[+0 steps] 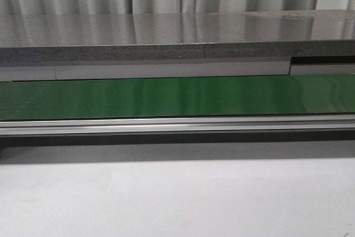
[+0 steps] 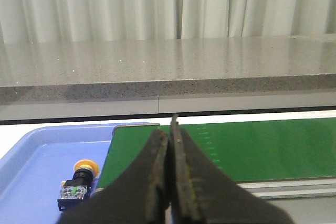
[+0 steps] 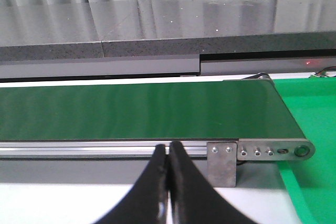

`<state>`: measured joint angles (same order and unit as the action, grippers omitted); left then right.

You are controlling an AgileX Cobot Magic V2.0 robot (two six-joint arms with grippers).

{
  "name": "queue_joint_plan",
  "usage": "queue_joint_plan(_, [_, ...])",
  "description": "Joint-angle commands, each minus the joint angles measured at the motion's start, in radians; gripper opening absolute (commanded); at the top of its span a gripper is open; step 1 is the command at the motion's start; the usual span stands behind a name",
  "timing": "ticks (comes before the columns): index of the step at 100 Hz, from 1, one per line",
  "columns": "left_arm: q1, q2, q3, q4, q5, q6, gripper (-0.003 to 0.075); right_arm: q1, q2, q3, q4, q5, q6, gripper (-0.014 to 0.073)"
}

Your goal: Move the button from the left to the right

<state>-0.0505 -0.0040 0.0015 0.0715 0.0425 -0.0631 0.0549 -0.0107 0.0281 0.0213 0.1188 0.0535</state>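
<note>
In the left wrist view the button (image 2: 79,184) lies in a blue tray (image 2: 37,156), its yellow-orange cap pointing away and its black body toward me. My left gripper (image 2: 169,132) is shut with nothing between its fingers, beside the button and over the end of the green conveyor belt (image 2: 252,148). My right gripper (image 3: 168,148) is also shut and empty, hovering in front of the belt's metal rail (image 3: 105,148). Neither gripper nor the button shows in the front view.
The green belt (image 1: 177,95) runs across the front view with an aluminium rail (image 1: 177,125) in front and a grey stone counter (image 1: 177,37) behind. A green bin surface (image 3: 312,124) lies past the belt's right end roller (image 3: 273,150). White tabletop (image 1: 177,198) lies nearest me.
</note>
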Motion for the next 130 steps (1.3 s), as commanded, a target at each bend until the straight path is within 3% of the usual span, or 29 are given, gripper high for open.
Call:
queue_joint_plan(1, [-0.006, -0.03, 0.034, -0.001, -0.078, -0.011, -0.002, 0.001, -0.021, -0.016, -0.009, -0.083, -0.002, -0.0068])
queue_joint_plan(52, [-0.006, -0.03, 0.032, -0.001, -0.078, -0.011, -0.002, 0.001, -0.021, -0.016, -0.009, -0.083, -0.002, -0.0068])
queue_joint_plan(71, [-0.006, -0.019, -0.02, -0.023, -0.015, -0.011, -0.002, 0.001, -0.021, -0.016, -0.009, -0.083, -0.002, -0.0068])
queue_joint_plan(101, [-0.006, 0.153, -0.267, -0.102, 0.194, -0.011, -0.002, 0.001, -0.021, -0.016, -0.009, -0.083, -0.002, -0.0068])
queue_joint_plan(130, [-0.006, 0.465, -0.626, -0.001, 0.496, -0.011, -0.002, 0.001, -0.021, -0.016, -0.009, -0.083, -0.002, -0.0068])
